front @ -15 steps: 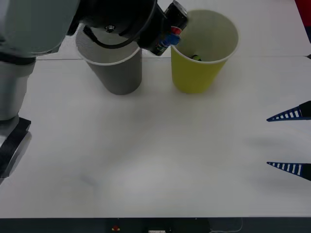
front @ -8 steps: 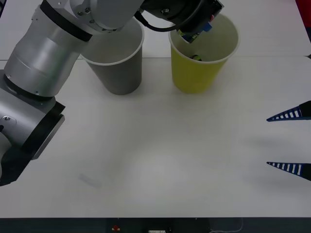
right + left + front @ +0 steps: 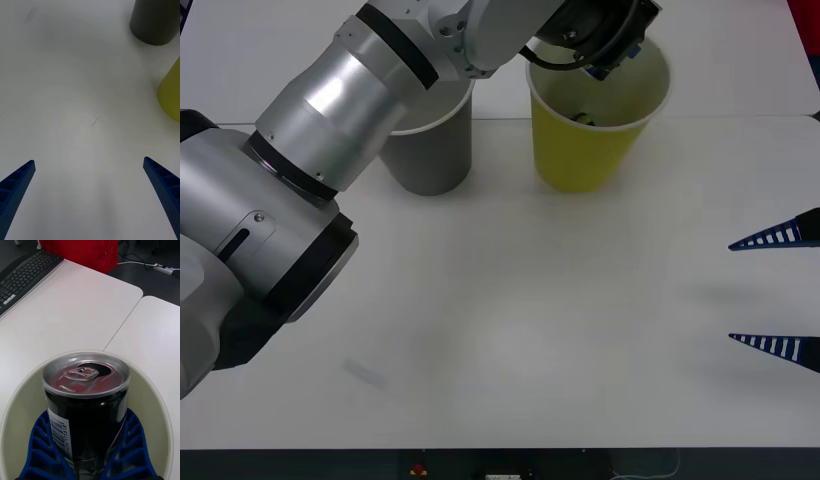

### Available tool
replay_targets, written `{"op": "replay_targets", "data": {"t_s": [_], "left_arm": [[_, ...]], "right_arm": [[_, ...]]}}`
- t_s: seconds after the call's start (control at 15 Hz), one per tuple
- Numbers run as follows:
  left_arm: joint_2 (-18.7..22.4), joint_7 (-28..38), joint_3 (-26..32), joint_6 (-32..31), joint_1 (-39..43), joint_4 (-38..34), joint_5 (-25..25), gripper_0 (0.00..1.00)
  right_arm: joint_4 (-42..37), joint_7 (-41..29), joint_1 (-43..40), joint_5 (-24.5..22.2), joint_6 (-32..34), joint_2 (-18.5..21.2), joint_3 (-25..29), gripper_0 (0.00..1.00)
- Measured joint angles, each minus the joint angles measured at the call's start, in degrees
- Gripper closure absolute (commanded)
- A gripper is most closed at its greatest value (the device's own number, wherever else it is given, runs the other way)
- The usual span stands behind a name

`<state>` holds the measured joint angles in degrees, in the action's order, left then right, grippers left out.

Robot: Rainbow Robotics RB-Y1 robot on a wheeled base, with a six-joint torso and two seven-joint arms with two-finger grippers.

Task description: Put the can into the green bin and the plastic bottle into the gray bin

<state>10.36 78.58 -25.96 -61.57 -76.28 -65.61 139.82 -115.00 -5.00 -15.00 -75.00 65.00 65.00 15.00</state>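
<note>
My left gripper [image 3: 87, 427] is shut on the can [image 3: 86, 401], its blue fingers [image 3: 37, 442] wrapped around the dark body. The can stands upright with its silver pull-tab top showing, right above the pale inside of the green bin [image 3: 159, 397]. In the front view the left arm reaches over the green bin [image 3: 590, 150] at the back, and its wrist [image 3: 600, 30] covers the can. The gray bin [image 3: 430, 160] stands just to the left of the green one. The plastic bottle is out of view. At the table's right edge my right gripper [image 3: 732, 291] rests open, with nothing in it.
A small dark thing [image 3: 583, 118] lies inside the green bin. The right wrist view has the gray bin [image 3: 155, 20] and green bin [image 3: 170, 93] beyond bare white table [image 3: 90, 112]. A keyboard [image 3: 22, 277] and a red object [image 3: 82, 251] lie past the bins.
The left arm has swung to the right with the can, from beside the gray bin to over the mouth of the green bin. The right gripper has stayed put.
</note>
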Motion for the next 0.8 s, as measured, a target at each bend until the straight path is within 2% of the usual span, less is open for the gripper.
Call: {"op": "replay_targets", "data": {"t_s": [0.07,0.13,0.2,0.6,0.8], "left_arm": [[0.0,0.0,-0.3,0.3,0.0,0.3,0.2,0.92],[0.0,-0.1,-0.4,0.3,0.0,0.3,0.2,0.26],[0.0,-0.3,-0.4,0.3,0.0,0.3,0.3,0.0],[0.3,-2.2,-0.4,-0.7,0.1,-0.3,-1.8,0.0],[3.9,-4.7,-0.3,-0.7,2.5,-4.8,-5.7,0.0]], "right_arm": [[0.0,0.0,0.0,0.0,0.0,0.0,0.0,0.0],[0.0,0.0,0.0,0.0,0.0,0.0,0.0,0.0],[0.0,0.0,0.0,0.0,0.0,0.0,0.0,0.0],[0.0,0.0,0.0,0.0,0.0,0.0,0.0,0.0],[0.0,0.0,0.0,0.0,0.0,0.0,0.0,0.0]]}}
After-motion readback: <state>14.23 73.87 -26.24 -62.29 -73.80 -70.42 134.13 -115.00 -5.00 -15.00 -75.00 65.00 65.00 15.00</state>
